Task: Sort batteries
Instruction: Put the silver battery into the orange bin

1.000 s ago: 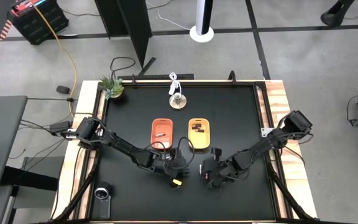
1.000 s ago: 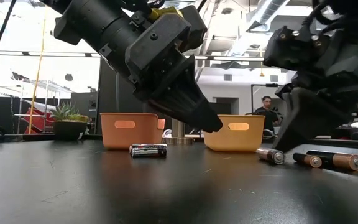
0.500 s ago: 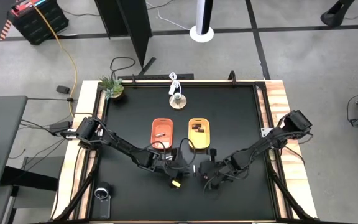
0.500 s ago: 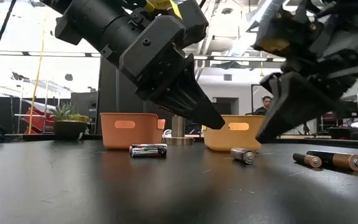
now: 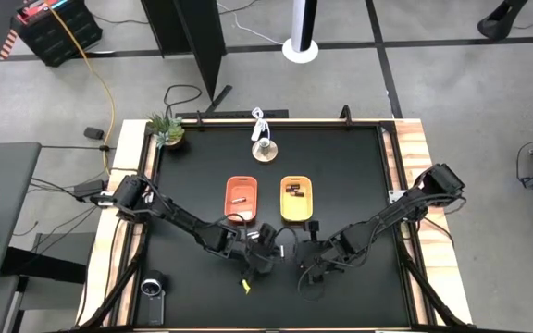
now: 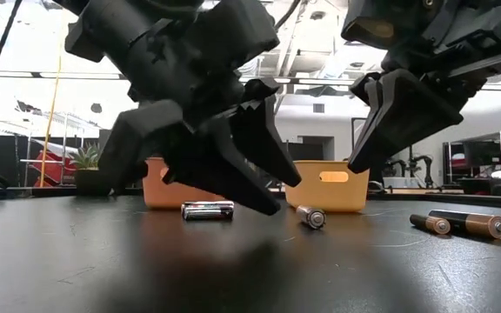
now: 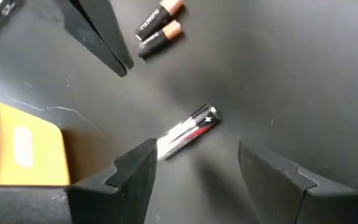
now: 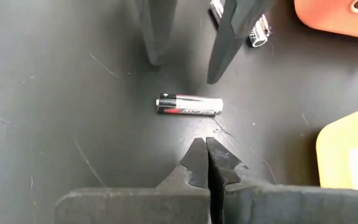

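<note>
Two robot arms lean over a black tabletop (image 5: 183, 185) strewn with batteries. The left tool (image 7: 194, 171) hangs with its fingers spread wide and empty above a silver-and-red battery (image 7: 187, 132) lying flat between them. The right tool (image 8: 205, 163), pinched shut on nothing, points at that same battery. Two dark copper-tipped batteries (image 7: 157, 30) lie together nearby. An orange tray (image 5: 241, 199) and a yellow tray (image 5: 295, 201), side by side, each hold batteries.
</note>
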Tool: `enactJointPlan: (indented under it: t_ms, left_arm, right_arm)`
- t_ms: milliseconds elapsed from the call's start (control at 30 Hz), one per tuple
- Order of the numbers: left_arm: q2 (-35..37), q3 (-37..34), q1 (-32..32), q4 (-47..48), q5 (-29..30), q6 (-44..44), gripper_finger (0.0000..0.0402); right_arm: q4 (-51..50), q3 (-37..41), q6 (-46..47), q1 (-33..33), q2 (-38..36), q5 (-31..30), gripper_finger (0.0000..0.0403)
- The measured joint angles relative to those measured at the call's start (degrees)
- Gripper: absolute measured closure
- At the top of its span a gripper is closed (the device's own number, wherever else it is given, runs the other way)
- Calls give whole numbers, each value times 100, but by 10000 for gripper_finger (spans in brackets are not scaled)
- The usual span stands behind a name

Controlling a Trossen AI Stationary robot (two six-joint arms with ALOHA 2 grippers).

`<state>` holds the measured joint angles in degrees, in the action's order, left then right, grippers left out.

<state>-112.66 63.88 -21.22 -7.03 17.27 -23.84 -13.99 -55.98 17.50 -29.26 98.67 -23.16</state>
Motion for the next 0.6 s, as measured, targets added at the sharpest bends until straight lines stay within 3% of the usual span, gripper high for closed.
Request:
enactJointPlan:
  t_ms: [267, 600]
  left_arm:
    - [0, 0, 199, 222, -208, -598, 183]
    - [0, 0, 438, 199, -891, -1210, 184]
  right_arm:
    - [-297, -195, -8, 0, 0, 2, 398]
    - [-705, -396, 0, -67, 0, 33, 398]
